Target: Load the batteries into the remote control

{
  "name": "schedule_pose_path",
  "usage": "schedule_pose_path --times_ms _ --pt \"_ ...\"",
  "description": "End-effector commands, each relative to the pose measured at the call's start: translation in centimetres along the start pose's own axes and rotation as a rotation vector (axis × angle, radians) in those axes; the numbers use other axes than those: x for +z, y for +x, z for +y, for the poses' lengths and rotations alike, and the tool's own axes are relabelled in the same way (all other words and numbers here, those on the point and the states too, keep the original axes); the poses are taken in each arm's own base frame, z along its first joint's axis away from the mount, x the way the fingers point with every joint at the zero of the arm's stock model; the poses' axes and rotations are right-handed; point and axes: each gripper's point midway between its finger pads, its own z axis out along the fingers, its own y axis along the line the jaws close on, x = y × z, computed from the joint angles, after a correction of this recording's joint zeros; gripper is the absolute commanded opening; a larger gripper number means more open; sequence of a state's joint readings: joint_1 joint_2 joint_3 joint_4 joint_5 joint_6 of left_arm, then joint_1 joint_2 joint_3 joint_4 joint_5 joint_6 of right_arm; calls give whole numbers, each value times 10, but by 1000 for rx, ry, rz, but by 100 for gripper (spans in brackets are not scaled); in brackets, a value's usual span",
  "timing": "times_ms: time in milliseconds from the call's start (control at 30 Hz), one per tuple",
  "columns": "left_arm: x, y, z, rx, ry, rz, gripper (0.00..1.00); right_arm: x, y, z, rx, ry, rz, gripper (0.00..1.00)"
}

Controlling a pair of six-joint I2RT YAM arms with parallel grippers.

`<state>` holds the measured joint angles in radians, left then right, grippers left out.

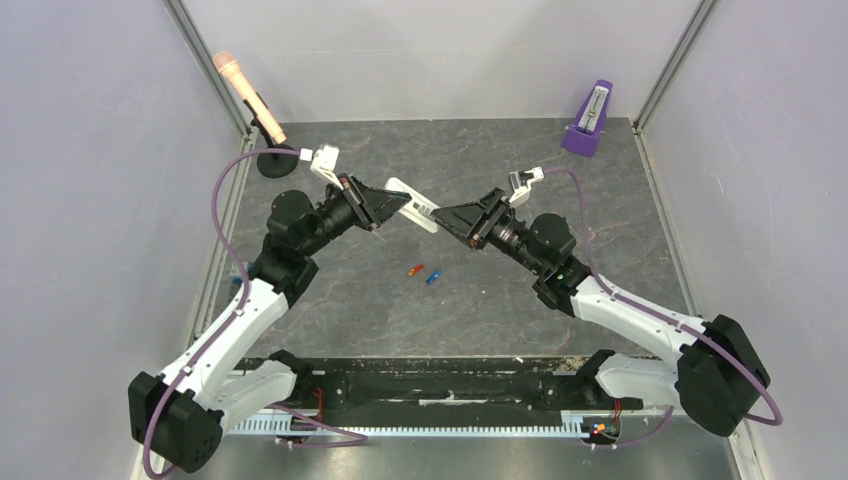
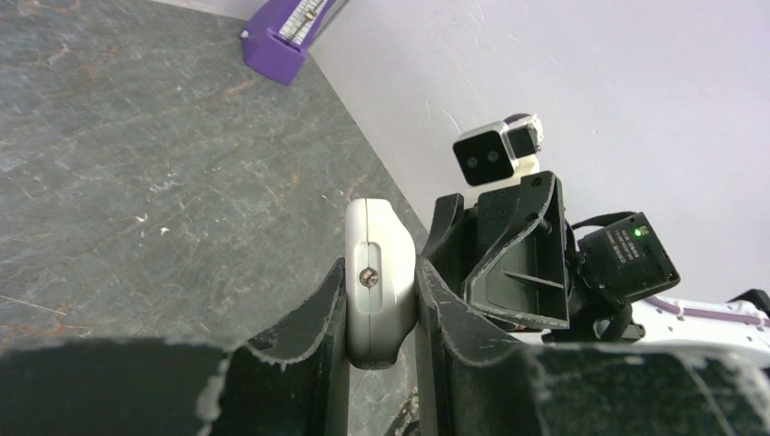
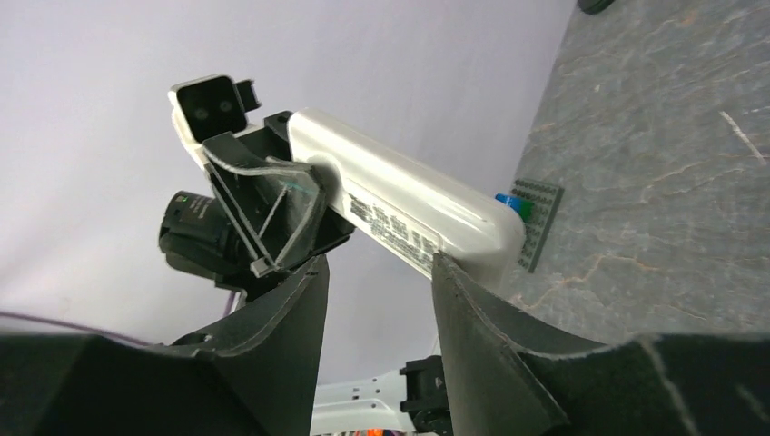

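- Nearest the arm bases, the batteries lie on the tabletop (image 1: 480, 300): the red-orange cell (image 1: 412, 270) on the left and the blue cell (image 1: 433, 277) just beside it. Both slant from near-left to far-right.
- Above and beyond them, the remote control (image 1: 420, 212) is up off the tabletop. Its long axis runs from far-left down to near-right.
- The left gripper (image 1: 398, 201) is clamped on the remote's far-left part, squeezing its broad faces.
- The right gripper (image 1: 447, 216) has its fingers apart at the remote's near-right end, gripping nothing.
- Farthest back stand a purple metronome (image 1: 589, 120) and a microphone (image 1: 240, 85).
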<state>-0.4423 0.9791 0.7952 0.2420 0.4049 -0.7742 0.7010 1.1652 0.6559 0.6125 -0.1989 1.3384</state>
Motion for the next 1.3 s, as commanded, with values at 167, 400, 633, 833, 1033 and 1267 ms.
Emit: schedule_pose_path --times_ms 167,400,633,833,1033,1267 --pt "-3 -13 -53 -40 206 -8 2 2 12 19 16 -131 62 49" --pt "-2 -16 -42 -4 144 -30 2 3 8 10 -14 -52 42 49" --pt "-2 -16 -30 81 89 -34 2 7 0 3 -74 42 27 49" --pt "-2 -13 -23 105 64 -23 2 7 -3 0 -89 70 16 45" --pt "-1 -12 -18 115 43 -22 2 7 -4 -1 -102 83 11 40" --pt "-2 -12 -12 128 14 -23 2 6 -8 1 -121 92 -2 38"
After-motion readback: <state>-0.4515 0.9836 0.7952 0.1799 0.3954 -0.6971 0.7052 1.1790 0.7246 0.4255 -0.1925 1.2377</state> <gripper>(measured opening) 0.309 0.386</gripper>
